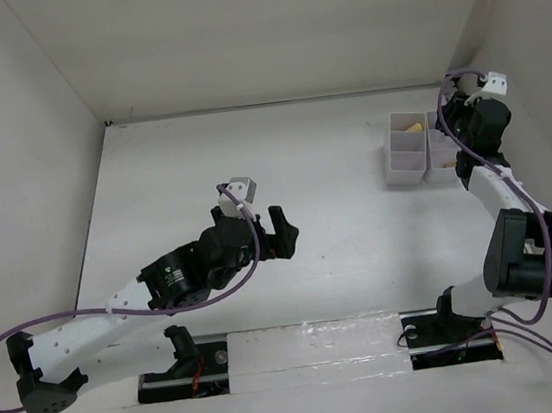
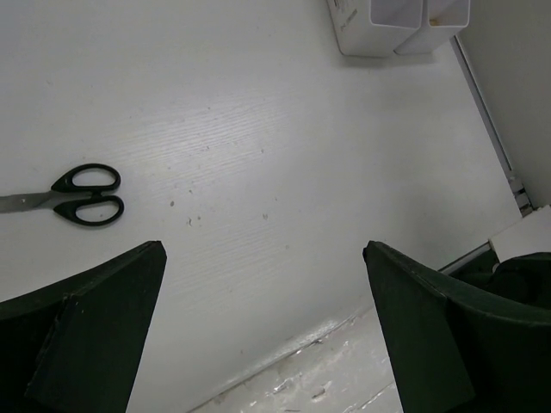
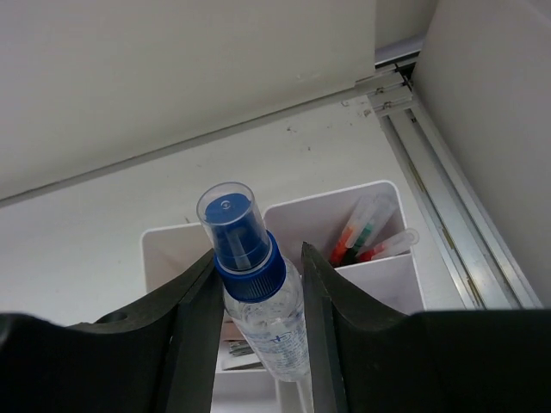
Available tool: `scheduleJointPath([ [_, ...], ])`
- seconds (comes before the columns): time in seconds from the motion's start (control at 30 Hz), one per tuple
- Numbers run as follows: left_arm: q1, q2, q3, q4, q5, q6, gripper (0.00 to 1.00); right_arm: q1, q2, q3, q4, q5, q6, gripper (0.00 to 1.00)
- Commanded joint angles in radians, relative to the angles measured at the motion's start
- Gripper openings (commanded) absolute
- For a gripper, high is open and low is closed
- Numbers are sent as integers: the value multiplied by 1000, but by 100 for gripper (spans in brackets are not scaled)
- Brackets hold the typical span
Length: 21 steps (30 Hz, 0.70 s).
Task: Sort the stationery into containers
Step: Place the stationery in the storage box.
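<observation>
Faint blue print on the blue-capped bottle (image 3: 263,301) is too small to read. The right fingers (image 3: 194,318) grip its sides, holding it seemingly just above the 2 white bins (image 1: 406,160) in the top view's upper right, arm stretched forward. The left arm hovers well above the bench (image 1: 301,163), the left fingers (image 2: 95,327) wide apart and empty, with the black-handled scissors (image 2: 86,195) lying at its wrist view's left edge.

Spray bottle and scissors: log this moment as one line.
left gripper: open, empty | scissors: flat on table, clear of it | right gripper: shut on spray bottle | spray bottle: above bins | pens: in bin
</observation>
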Motion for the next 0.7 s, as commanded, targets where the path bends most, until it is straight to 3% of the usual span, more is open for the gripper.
scheduleJointPath([
  [0.0, -4, -20, -29, 14, -14, -26, 100, -33, 9, 48, 178, -112, -30, 0],
  [0.2, -4, -11, -49, 43, 32, -16, 100, -109, 66, 87, 205, -239, -30, 0],
  [0.67, -4, -20, -49, 54, 51, 3, 100, -139, 211, 98, 295, -324, 2, 0],
])
